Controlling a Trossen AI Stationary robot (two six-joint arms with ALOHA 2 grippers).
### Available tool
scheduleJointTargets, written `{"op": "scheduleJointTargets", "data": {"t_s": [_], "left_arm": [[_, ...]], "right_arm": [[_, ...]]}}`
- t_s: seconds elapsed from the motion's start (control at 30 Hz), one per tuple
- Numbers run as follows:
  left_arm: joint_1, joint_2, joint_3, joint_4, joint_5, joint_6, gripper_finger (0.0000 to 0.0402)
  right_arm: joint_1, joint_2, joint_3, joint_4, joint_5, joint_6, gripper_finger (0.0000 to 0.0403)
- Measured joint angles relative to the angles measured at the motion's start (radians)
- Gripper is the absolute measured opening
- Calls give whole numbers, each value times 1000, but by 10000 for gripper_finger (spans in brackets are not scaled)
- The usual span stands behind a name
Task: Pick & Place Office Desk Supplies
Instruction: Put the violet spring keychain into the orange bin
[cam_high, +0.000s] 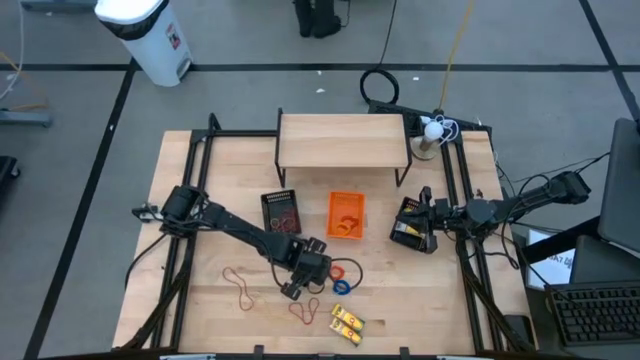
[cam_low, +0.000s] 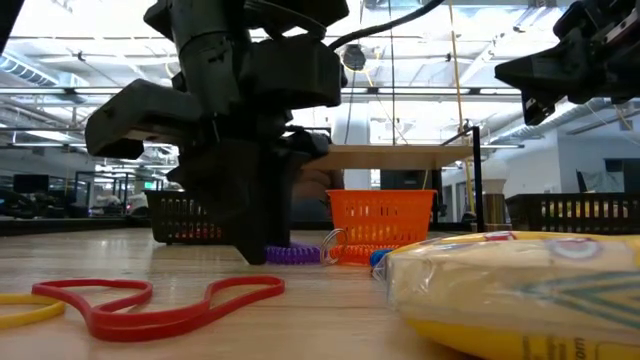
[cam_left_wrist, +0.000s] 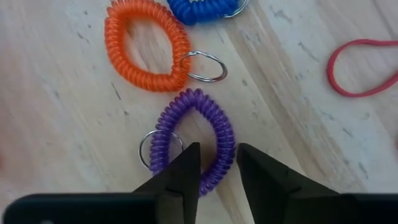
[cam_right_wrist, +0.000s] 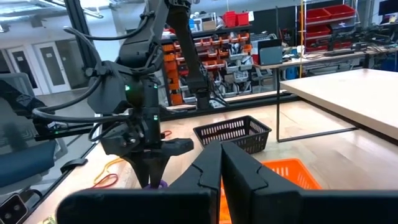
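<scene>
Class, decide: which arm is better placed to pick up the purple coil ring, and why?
Left. Its tool is open, straddling the purple coil ring on the table. The right tool is shut, raised beside the black basket.

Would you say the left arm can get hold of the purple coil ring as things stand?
Probably yes: the left gripper is open, its fingers straddling one side of the purple coil ring, with nothing else lying between them.
</scene>
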Motion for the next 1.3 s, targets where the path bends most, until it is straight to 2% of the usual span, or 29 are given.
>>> {"op": "scheduleJointTargets", "data": {"t_s": [0.1,0.23,0.4,0.53,0.7,0.83,1.07,1.17,1.3], "left_arm": [[1,1,-1,-3,8,-18,85],[-4,-10,-1,-19,6,-7,19],[-16,-86,-10,-54,-25,-6,13],[-18,-240,-14,-40,-75,12,7],[19,-445,-113,-21,-87,14,5],[56,-659,-297,111,-77,-31,4],[131,-1039,-750,563,-48,-183,2],[166,-1193,-891,677,-36,-228,2],[213,-1391,-1024,723,-53,-273,2]], "right_arm": [[0,0,0,1,0,0,4],[0,0,0,2,0,0,4],[0,0,0,2,-1,3,4],[0,0,0,6,-1,4,4],[0,0,0,6,-1,10,4],[0,0,0,5,-3,11,4],[0,1,0,4,-26,14,4],[0,1,0,6,-26,10,4],[0,1,0,7,-25,8,4]]}}
